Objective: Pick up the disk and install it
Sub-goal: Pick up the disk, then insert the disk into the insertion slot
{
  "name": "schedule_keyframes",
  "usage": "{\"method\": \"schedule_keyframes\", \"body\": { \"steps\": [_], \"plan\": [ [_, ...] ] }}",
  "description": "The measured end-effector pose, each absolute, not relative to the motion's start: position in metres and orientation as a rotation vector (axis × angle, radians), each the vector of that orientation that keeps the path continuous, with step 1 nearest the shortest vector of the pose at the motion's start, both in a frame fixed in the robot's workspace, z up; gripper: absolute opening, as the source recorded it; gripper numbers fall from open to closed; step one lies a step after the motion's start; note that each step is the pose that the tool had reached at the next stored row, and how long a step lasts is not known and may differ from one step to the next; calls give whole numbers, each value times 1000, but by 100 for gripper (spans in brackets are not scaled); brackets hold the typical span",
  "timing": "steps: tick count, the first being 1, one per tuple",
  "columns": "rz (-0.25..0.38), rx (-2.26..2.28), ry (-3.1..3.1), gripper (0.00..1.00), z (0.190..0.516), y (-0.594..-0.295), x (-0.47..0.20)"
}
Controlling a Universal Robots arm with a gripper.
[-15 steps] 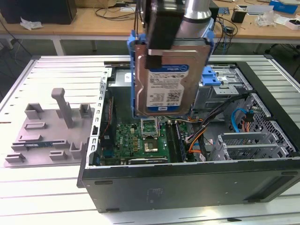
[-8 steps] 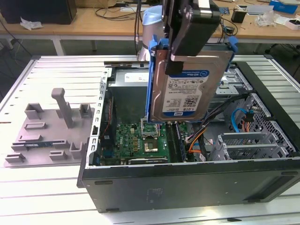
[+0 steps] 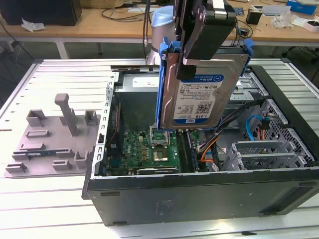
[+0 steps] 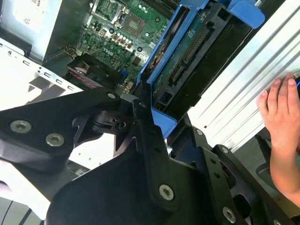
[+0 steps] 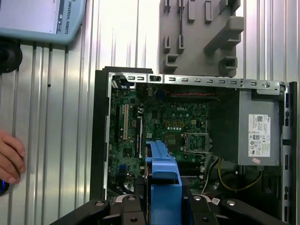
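The disk (image 3: 199,97), a silver hard drive with a white-and-blue label in a blue carrier rail, hangs upright above the open computer case (image 3: 199,191). My gripper (image 3: 192,59) is shut on its upper part, one black finger lying across the label side. In the second wrist view the disk (image 4: 187,61) shows its green circuit-board side, with the gripper (image 4: 157,124) clamped on the carrier's end. The blue carrier (image 5: 164,176) also shows edge-on in the first wrist view, above the motherboard (image 5: 154,126).
A grey power supply (image 5: 255,136) fills one corner of the case. Metal drive cages and orange and blue cables (image 3: 264,144) are at the exterior view's right. A grey fixture plate (image 3: 55,137) lies left of the case. A person's hand (image 4: 281,117) rests on the ribbed table.
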State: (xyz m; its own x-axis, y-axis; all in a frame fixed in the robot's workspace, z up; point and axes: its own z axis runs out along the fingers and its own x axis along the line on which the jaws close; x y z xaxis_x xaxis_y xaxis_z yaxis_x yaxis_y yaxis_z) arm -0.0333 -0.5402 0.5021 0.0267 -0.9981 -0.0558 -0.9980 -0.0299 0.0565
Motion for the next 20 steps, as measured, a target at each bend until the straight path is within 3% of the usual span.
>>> {"method": "schedule_keyframes", "body": {
  "steps": [20],
  "plan": [
    [-129,2252,-2188,37,502,-541,-30]
  ]
}}
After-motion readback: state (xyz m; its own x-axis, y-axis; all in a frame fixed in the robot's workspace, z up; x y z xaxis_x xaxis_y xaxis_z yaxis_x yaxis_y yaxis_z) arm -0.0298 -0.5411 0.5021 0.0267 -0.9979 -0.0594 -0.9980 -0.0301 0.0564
